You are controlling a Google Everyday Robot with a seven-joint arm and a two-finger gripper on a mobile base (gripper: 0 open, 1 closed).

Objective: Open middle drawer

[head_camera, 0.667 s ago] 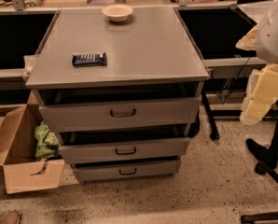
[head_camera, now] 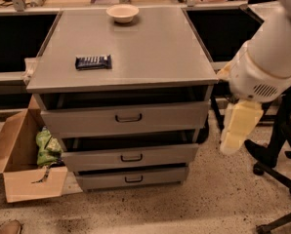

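Brought gripper [head_camera: 239, 128] lower and leftward, nearer the right side of the cabinet [head_camera: 150, 52] yet apart from it, beside its front corner, pushed far more of the white arm [head_camera: 267, 57] into view from the upper right.

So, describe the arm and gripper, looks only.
The arm is a bulky white rounded shell with a thin tan seam ring and a small slotted vent. The gripper, off to the right of the cabinet, is pale cream-yellow, smooth and blocky.
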